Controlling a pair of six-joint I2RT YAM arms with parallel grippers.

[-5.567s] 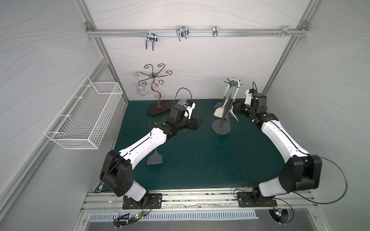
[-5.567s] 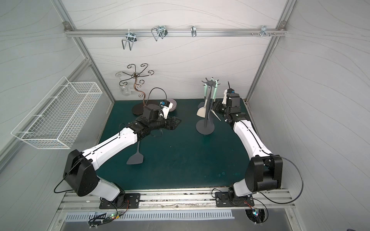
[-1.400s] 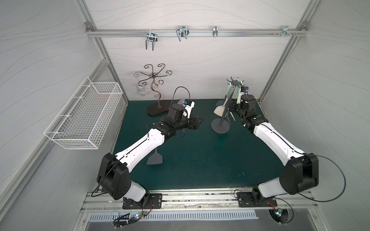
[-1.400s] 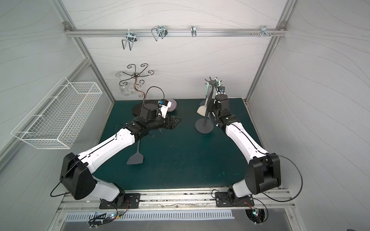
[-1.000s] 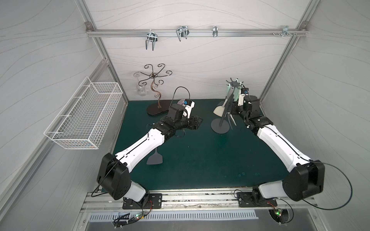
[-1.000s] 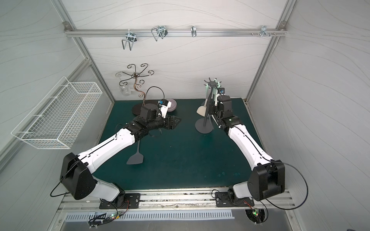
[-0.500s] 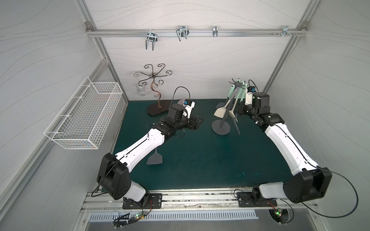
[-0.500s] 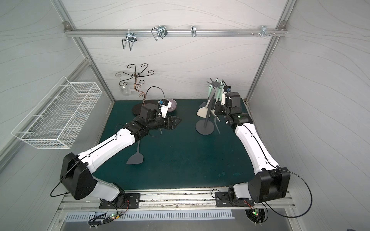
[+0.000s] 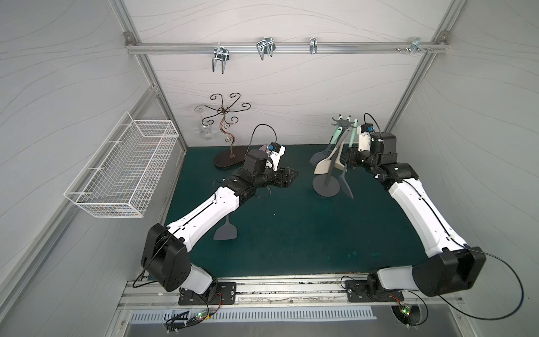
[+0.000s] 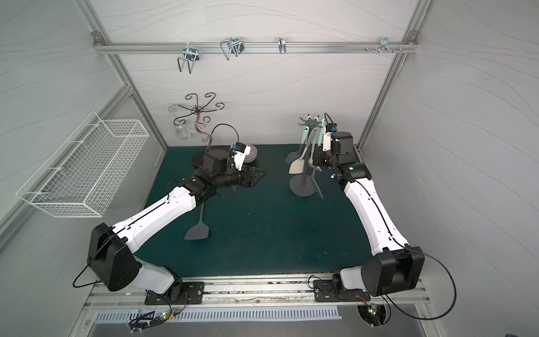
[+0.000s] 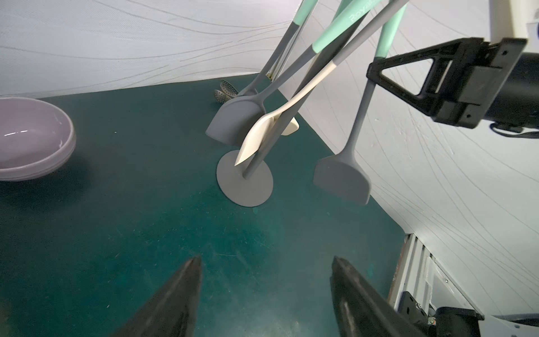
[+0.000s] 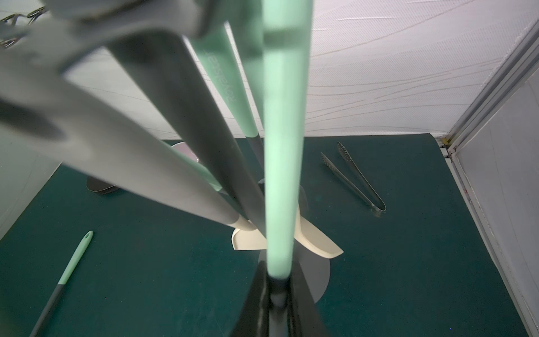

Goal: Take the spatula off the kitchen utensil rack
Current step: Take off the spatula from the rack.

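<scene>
Your left arm and right arm wear white shells between black joint housings; thin black cables loop off them, and black tapered fingers tip each.

White panel walls, faintly veined with wavy lines, close the back and both sides, joined by aluminium posts at the corners. A metal rail crosses the back wall high up, with steel hooks hanging on it. A white wire basket is fixed to the left wall. The surface is a dark green mat; an aluminium track and a slotted strip edge its near side. The light is even and soft.
</scene>
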